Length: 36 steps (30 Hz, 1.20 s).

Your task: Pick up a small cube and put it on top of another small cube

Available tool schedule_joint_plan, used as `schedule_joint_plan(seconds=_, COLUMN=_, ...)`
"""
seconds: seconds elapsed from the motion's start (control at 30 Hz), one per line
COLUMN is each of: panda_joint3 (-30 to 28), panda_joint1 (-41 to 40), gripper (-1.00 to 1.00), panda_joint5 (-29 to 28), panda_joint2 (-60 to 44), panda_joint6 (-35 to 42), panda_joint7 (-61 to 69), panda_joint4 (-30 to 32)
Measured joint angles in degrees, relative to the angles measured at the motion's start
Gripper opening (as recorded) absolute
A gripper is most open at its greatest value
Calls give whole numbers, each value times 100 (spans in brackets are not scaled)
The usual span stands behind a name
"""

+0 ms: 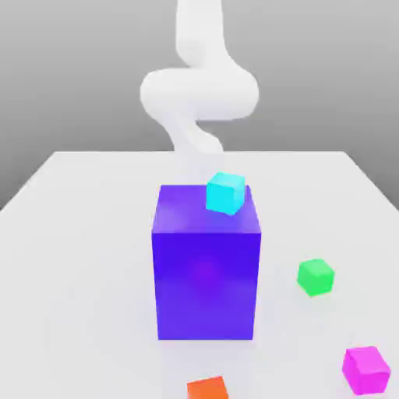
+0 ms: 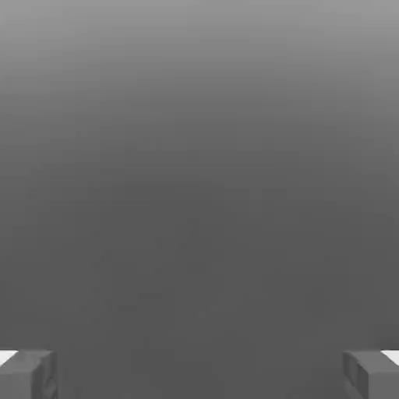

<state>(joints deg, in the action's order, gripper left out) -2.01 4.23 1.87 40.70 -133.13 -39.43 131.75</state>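
While the cyan cube [image 1: 226, 193] sits turned cornerwise, the gripper [image 2: 199, 376] stands wide open, holding nothing

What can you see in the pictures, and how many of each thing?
big block: one, purple-blue, standing mid-table
cyan cube: one, cyan, at the big block's top
green cube: one, green, toward the exterior view's right
magenta cube: one, magenta, nearer the camera, right
orange cube: one, orange-red, at the bottom edge
table: one, white, under the blocks
arm: one, white, behind the big block
gripper: one, grey fingers, wide open, hand view
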Motion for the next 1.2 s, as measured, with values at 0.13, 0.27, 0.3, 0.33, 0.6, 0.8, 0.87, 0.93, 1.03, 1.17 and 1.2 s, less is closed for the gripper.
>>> schedule_joint_plan(seconds=0.13, panda_joint3=-294, panda_joint1=659, gripper=0, panda_joint5=332, panda_joint2=-852, panda_joint6=-220, panda_joint7=1075, panda_joint4=-7)
schedule_joint_plan(seconds=0.27, panda_joint3=-490, panda_joint1=1208, gripper=0, panda_joint5=679, panda_joint2=-1678, panda_joint6=-427, panda_joint7=2130, panda_joint4=-15)
schedule_joint_plan(seconds=0.3, panda_joint3=-523, panda_joint1=1329, gripper=0, panda_joint5=765, panda_joint2=-1885, panda_joint6=-478, panda_joint7=2392, panda_joint4=-17)
schedule_joint_plan(seconds=0.33, panda_joint3=-544, panda_joint1=1440, gripper=0, panda_joint5=851, panda_joint2=-2091, panda_joint6=-528, panda_joint7=2655, panda_joint4=-19)
schedule_joint_plan(seconds=0.6, panda_joint3=-413, panda_joint1=2120, gripper=0, panda_joint5=1308, panda_joint2=-3713, panda_joint6=-963, panda_joint7=4591, panda_joint4=-29)
schedule_joint_plan(seconds=0.8, panda_joint3=-215, panda_joint1=2434, gripper=0, panda_joint5=1120, panda_joint2=-4847, panda_joint6=-1372, panda_joint7=5675, panda_joint4=-8)
schedule_joint_plan(seconds=0.87, panda_joint3=-148, panda_joint1=2501, gripper=0, panda_joint5=919, panda_joint2=-5203, panda_joint6=-1522, panda_joint7=5938, panda_joint4=4)
schedule_joint_plan(seconds=0.93, panda_joint3=-109, panda_joint1=2597, gripper=0, panda_joint5=645, panda_joint2=-5546, panda_joint6=-1672, panda_joint7=6150, panda_joint4=18)
schedule_joint_plan(seconds=1.03, panda_joint3=-125, panda_joint1=2775, gripper=0, panda_joint5=194, panda_joint2=-6053, panda_joint6=-1926, panda_joint7=6373, panda_joint4=20)
schedule_joint_plan(seconds=1.17, panda_joint3=-58, panda_joint1=2759, gripper=0, panda_joint5=143, panda_joint2=-6887, panda_joint6=-2545, panda_joint7=6468, panda_joint4=-136)
schedule_joint_plan(seconds=1.2, panda_joint3=-45, panda_joint1=2749, gripper=-100, panda_joint5=154, panda_joint2=-7004, panda_joint6=-2635, panda_joint7=6479, panda_joint4=-159)
